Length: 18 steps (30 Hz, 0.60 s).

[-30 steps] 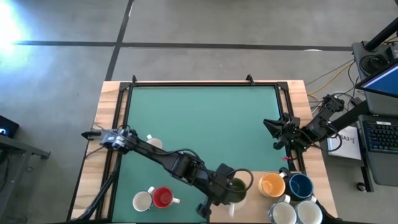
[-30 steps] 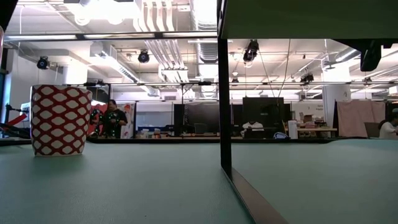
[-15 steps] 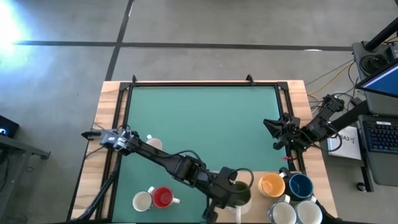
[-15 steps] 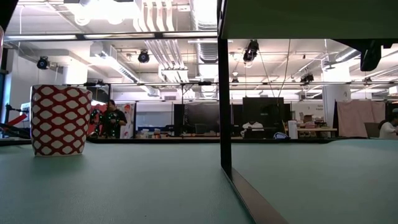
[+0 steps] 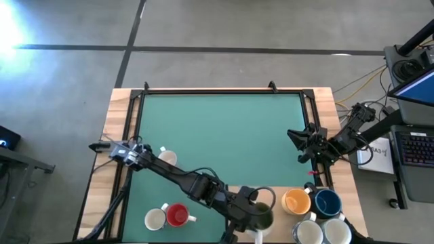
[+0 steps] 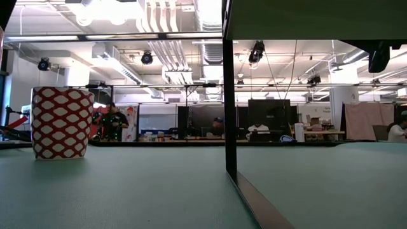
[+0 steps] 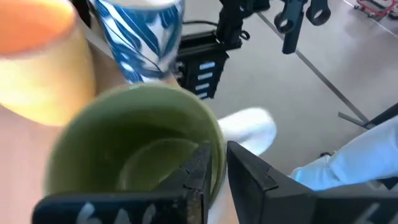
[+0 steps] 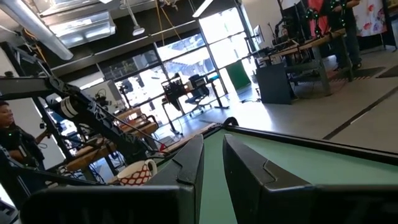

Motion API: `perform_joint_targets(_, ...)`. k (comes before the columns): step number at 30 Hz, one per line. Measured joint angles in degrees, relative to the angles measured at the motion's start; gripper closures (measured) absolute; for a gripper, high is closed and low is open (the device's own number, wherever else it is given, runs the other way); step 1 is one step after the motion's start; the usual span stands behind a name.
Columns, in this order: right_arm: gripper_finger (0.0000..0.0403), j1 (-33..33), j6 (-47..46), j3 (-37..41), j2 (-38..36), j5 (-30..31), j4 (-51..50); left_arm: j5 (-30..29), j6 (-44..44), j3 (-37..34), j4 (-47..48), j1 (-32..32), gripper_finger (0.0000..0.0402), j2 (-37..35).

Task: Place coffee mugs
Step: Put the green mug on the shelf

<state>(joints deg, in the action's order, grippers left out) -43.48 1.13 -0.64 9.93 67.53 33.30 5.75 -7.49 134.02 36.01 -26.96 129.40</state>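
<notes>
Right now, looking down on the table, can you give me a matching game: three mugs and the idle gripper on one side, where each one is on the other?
Things:
1. red mug
2. blue mug
3. green-lined mug
4. right gripper

Places:
A. at the left gripper
B. over the table's right side, away from every mug
C. touching a white mug, lower left in the high view
D. just right of the orange mug

Pairs: 1-C, 2-D, 3-A, 4-B
</notes>
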Motion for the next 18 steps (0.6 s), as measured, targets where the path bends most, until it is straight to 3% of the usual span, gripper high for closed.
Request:
perform_joint_targets(11, 0.0353, -0.01, -0.02, 0.00, -0.07, -0.01, -0.02, 0.83, -0.37, 0.43, -1.93, -0.55, 0.0330, 1.10)
perform_joint_targets(18, 0.0353, -0.01, -0.02, 0.00, -0.04, -0.01, -0.02, 2.40, 9.74, 1.03, 5.00, -0.61, 0.0314, -0.32)
